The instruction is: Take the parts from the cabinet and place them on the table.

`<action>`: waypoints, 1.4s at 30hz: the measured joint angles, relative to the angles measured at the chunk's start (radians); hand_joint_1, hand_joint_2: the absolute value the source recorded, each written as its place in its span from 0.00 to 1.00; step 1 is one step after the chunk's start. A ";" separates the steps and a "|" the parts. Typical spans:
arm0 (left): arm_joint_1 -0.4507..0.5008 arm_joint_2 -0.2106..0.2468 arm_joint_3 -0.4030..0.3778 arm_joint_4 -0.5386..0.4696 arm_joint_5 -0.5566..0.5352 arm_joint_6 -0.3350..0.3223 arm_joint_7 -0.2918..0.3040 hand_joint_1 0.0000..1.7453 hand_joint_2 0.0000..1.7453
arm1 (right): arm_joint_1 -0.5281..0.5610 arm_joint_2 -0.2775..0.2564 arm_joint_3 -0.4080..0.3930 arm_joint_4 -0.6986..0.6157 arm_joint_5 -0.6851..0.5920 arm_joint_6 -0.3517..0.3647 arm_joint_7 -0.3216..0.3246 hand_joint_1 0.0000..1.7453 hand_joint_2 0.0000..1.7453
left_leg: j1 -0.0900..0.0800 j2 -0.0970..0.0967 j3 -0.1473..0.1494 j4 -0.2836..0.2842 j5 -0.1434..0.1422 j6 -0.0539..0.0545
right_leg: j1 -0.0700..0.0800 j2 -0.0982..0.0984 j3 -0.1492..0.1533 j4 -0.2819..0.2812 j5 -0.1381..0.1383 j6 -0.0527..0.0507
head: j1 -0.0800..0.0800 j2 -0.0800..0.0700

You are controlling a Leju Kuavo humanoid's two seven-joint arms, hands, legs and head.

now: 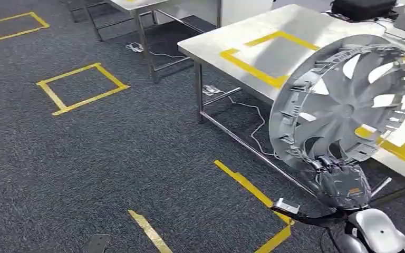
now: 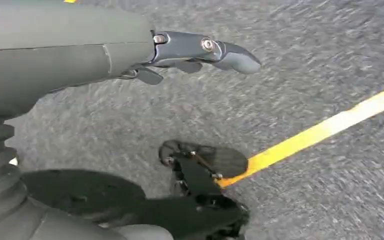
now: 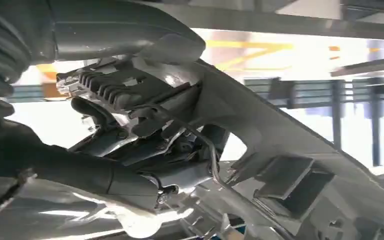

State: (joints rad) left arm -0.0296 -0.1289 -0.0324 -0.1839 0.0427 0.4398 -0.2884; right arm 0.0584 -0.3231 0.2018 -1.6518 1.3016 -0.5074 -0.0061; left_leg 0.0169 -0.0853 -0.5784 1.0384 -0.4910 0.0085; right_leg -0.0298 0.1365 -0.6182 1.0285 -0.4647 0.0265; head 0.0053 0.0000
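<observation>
Your right hand point(image 1: 341, 179) grips the silver hubcap point(image 1: 343, 103) by its lower rim and holds it upright, open spoked face tilted toward the camera in the head view. The right wrist view puts you close on that grip: fingers point(image 3: 130, 180) wrapped over the ribbed edge of the hubcap point(image 3: 260, 130), with the plastic clips of the rim running past them.

The hubcap stands in the air in front of the near edge of the white table point(image 1: 253, 37), overlapping it in the head view; whether it touches the table you cannot tell. Yellow tape on the tabletop marks an outlined square point(image 1: 266, 55) just beyond the hubcap, and a further yellow patch point(image 1: 403, 148) shows behind its lower right side.

Your left hand point(image 2: 180, 55) hangs low over the grey carpet point(image 2: 305, 75), holding nothing, fingers extended and loosely apart in the left wrist view. A yellow tape strip point(image 2: 325, 131) crosses the carpet below it.

Further out, head view: yellow tape squares on the carpet, one point(image 1: 82, 87) mid-left and one point(image 1: 15, 25) at far left top. A white cable point(image 1: 245, 113) trails under the table by its metal leg point(image 1: 198, 92). A second table frame point(image 1: 137, 26) stands behind. A dark bag point(image 1: 364, 8) sits at the far end of the tabletop.
</observation>
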 joint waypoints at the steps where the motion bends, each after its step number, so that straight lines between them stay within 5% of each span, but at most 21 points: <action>1: -0.001 -0.001 0.000 0.000 0.000 0.000 0.002 0.00 1.00 | 0.007 0.001 -0.002 0.000 0.002 0.000 0.000 1.00 1.00 | -0.004 0.008 -0.002 0.000 0.000 0.001 | -0.004 0.012 -0.003 -0.005 0.004 0.009 | 0.002 0.000; 2: -0.001 -0.002 0.001 0.000 -0.002 0.000 0.003 0.00 1.00 | 0.015 0.001 -0.004 -0.002 0.005 0.000 0.000 1.00 1.00 | -0.005 0.020 0.000 -0.004 0.003 0.005 | -0.005 0.023 -0.004 -0.010 0.009 0.017 | 0.000 0.000; 3: -0.003 -0.005 0.001 0.000 -0.003 0.000 0.003 0.00 1.00 | 0.021 0.001 -0.007 -0.002 0.007 0.000 0.000 1.00 1.00 | 0.004 0.036 0.005 -0.019 0.011 0.012 | -0.006 0.005 -0.017 -0.005 0.004 0.020 | 0.003 0.000; 4: -0.004 -0.007 0.002 0.000 -0.003 0.000 0.002 0.00 1.00 | 0.021 0.001 -0.008 -0.002 0.007 -0.001 0.000 1.00 1.00 | 0.002 0.051 0.009 -0.022 0.012 0.017 | 0.004 -0.073 -0.027 0.018 -0.011 0.024 | 0.007 0.000; 5: -0.003 -0.009 0.002 0.000 -0.003 -0.001 -0.001 0.00 1.00 | 0.017 0.001 -0.008 -0.002 0.008 -0.001 -0.003 1.00 1.00 | 0.000 0.063 0.009 -0.022 0.012 0.020 | 0.005 -0.110 -0.056 0.077 -0.046 0.027 | 0.011 0.000; 7: -0.001 -0.011 0.002 0.000 -0.003 0.000 -0.006 0.00 1.00 | 0.017 0.003 -0.006 -0.002 0.013 -0.001 -0.003 1.00 1.00 | -0.004 0.095 0.008 -0.022 0.010 0.022 | 0.002 -0.129 -0.130 0.231 -0.113 0.031 | 0.009 0.000; 9: 0.000 -0.009 0.002 0.000 -0.003 -0.002 -0.009 0.00 1.00 | 0.019 0.003 -0.007 -0.002 0.013 0.000 -0.003 1.00 1.00 | -0.004 0.123 0.009 -0.021 0.009 0.022 | 0.001 -0.131 -0.155 0.290 -0.116 0.036 | 0.010 0.000; 12: -0.004 -0.011 0.002 0.000 -0.008 -0.003 -0.010 0.00 1.00 | 0.017 0.003 -0.008 -0.002 0.019 0.000 -0.002 1.00 1.00 | -0.004 0.159 0.016 -0.020 0.003 0.015 | 0.001 -0.160 -0.031 0.073 -0.008 0.034 | 0.011 0.000; 13: -0.005 -0.011 0.002 0.000 -0.010 -0.003 -0.010 0.00 1.00 | 0.014 0.003 -0.008 -0.002 0.027 0.000 -0.002 1.00 1.00 | -0.005 0.160 0.018 -0.019 -0.001 0.007 | 0.001 -0.175 0.007 -0.004 -0.010 0.033 | 0.011 0.000; 18: -0.015 -0.008 0.002 0.000 -0.015 -0.012 0.005 0.00 1.00 | 0.032 0.004 -0.018 -0.001 0.079 -0.003 0.002 1.00 1.00 | -0.009 0.179 0.022 -0.018 -0.001 -0.020 | 0.011 -0.156 0.019 -0.010 -0.008 -0.002 | 0.010 0.000; 19: -0.015 -0.006 0.002 0.000 -0.015 -0.016 0.006 0.00 1.00 | 0.037 0.003 -0.023 -0.002 0.078 -0.005 0.002 1.00 1.00 | -0.005 0.146 0.016 -0.002 -0.021 -0.025 | 0.007 -0.155 0.021 -0.012 -0.006 -0.009 | 0.008 0.000; 22: -0.010 -0.002 0.002 0.000 -0.019 -0.018 0.010 0.00 1.00 | 0.039 0.003 -0.026 -0.002 0.076 -0.006 0.002 1.00 1.00 | -0.005 0.096 -0.076 0.215 -0.136 -0.027 | 0.009 -0.148 0.021 -0.012 -0.007 -0.021 | 0.008 0.000; 24: -0.005 0.000 0.002 0.000 -0.021 -0.017 0.013 0.00 1.00 | 0.045 0.003 -0.029 -0.002 0.074 -0.008 0.002 1.00 1.00 | -0.006 0.093 -0.117 0.303 -0.155 -0.026 | 0.012 -0.139 0.021 -0.012 -0.007 -0.022 | 0.008 0.000; 26: -0.005 0.000 0.002 0.000 -0.022 -0.015 0.013 0.00 1.00 | 0.050 0.003 -0.033 -0.002 0.070 -0.009 0.002 1.00 1.00 | -0.007 0.092 -0.079 0.219 -0.085 -0.019 | 0.013 -0.127 0.023 -0.011 -0.007 -0.022 | 0.008 0.000; 28: -0.006 0.001 0.002 0.000 -0.024 -0.013 0.013 0.00 1.00 | 0.052 0.003 -0.034 -0.002 0.066 -0.010 0.002 1.00 1.00 | -0.008 0.085 0.005 0.037 0.006 -0.005 | 0.013 -0.118 0.028 -0.011 -0.007 -0.021 | 0.007 0.000; 32: -0.009 0.003 0.002 0.000 -0.026 0.001 0.016 0.00 1.00 | 0.058 0.003 -0.045 -0.002 0.060 -0.018 0.003 1.00 1.00 | -0.016 0.081 0.018 -0.013 -0.005 0.001 | 0.013 -0.110 0.014 -0.010 0.000 0.000 | 0.008 0.000; 34: -0.010 0.000 0.002 0.000 -0.027 0.001 0.016 0.00 1.00 | 0.063 0.001 -0.051 -0.002 0.060 -0.018 0.003 1.00 1.00 | -0.008 0.086 0.024 -0.029 0.007 0.017 | 0.010 -0.113 0.003 -0.005 -0.008 0.012 | 0.009 0.000; 38: -0.011 -0.003 0.002 0.000 -0.030 0.000 0.016 0.00 1.00 | 0.067 0.000 -0.054 -0.002 0.062 -0.018 0.000 1.00 1.00 | -0.008 0.091 0.022 -0.030 0.007 0.025 | 0.009 -0.128 -0.114 0.253 -0.134 0.025 | 0.014 0.000; 39: -0.011 -0.003 0.002 0.000 -0.030 0.000 0.016 0.00 1.00 | 0.068 0.000 -0.055 -0.001 0.062 -0.018 0.000 1.00 1.00 | -0.008 0.091 0.022 -0.029 0.007 0.025 | 0.008 -0.128 -0.135 0.297 -0.141 0.028 | 0.015 0.000; 40: -0.011 -0.003 0.002 0.000 -0.030 0.000 0.016 0.00 1.00 | 0.069 0.000 -0.056 0.000 0.061 -0.018 0.002 1.00 1.00 | -0.008 0.091 0.023 -0.029 0.006 0.024 | 0.007 -0.129 -0.130 0.284 -0.121 0.030 | 0.014 0.000; 42: -0.011 -0.005 0.002 0.000 -0.031 0.001 0.016 0.00 1.00 | 0.068 0.000 -0.057 0.000 0.060 -0.018 0.003 1.00 1.00 | -0.006 0.091 0.027 -0.028 0.002 0.019 | 0.002 -0.133 -0.058 0.142 -0.040 0.030 | 0.015 0.000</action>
State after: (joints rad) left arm -0.0405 -0.1343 -0.0305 -0.1839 0.0122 0.4406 -0.2720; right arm 0.1267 -0.3231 0.1446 -1.6522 1.3619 -0.5257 -0.0034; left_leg 0.0110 0.0059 -0.5512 1.0107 -0.4887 0.0274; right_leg -0.0273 0.0032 -0.6757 1.1705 -0.5044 0.0567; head 0.0198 0.0000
